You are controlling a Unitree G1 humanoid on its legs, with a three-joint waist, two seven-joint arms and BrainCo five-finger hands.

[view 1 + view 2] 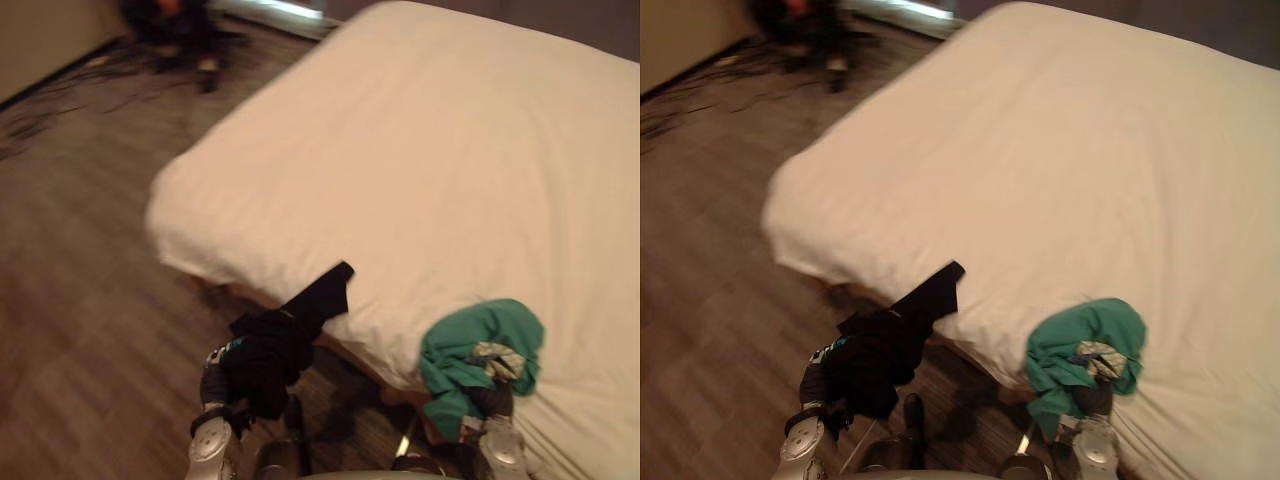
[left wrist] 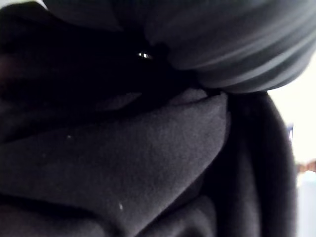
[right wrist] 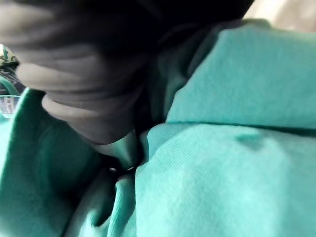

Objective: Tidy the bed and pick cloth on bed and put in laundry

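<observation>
**Left eye view:** the black cloth (image 1: 272, 345) is bunching over the left hand (image 1: 212, 388) at lower centre. Its long tail is pointing up and right toward the edge of the bed (image 1: 430, 150). The green cloth (image 1: 480, 345) is sitting on the right hand (image 1: 494, 402) at lower right, over the mattress corner.

**Left wrist view:** black cloth is covering the hand, so its grip cannot be told.

**Right wrist view:** green cloth is likewise folding round the hand, so its grip cannot be told.

Each cloth is lying against its own hand.
</observation>
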